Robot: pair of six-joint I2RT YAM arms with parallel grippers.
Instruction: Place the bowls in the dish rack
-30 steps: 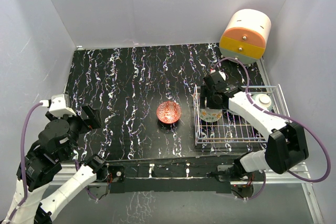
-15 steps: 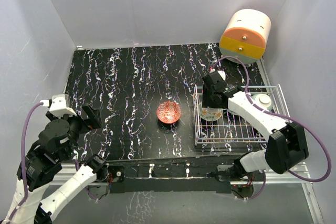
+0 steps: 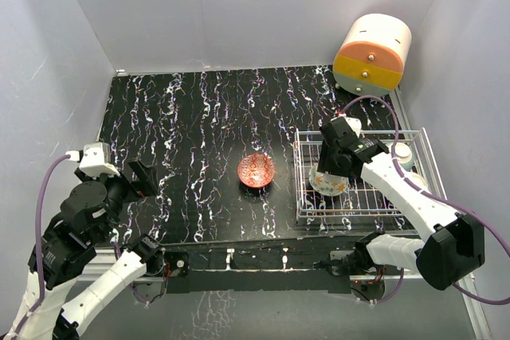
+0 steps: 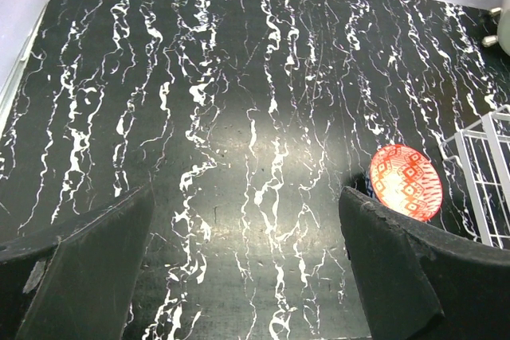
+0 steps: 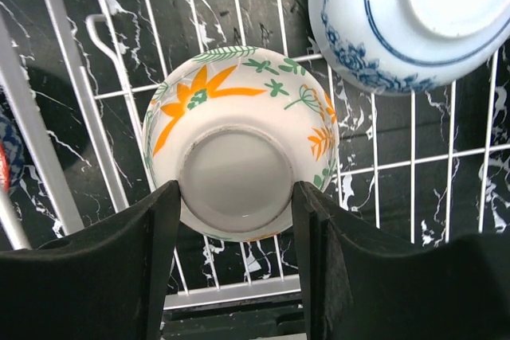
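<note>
Gripping flowered bowl (image 5: 239,93) at dish rack (image 3: 300,181) edge, blue bowl (image 5: 382,45) close

The right gripper (image 3: 328,171) is on a floral bowl (image 3: 331,187) inside the dish rack (image 3: 362,214), red bowl (image 3: 256,170) outside.

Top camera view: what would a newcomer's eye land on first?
Probably the right gripper clamped on an upside-down orange-flowered bowl in the white dish rack on the right side. Next, the red patterned bowl alone on the black marbled table left of the rack, and the cream-and-orange drawer unit in the far right corner.
</note>
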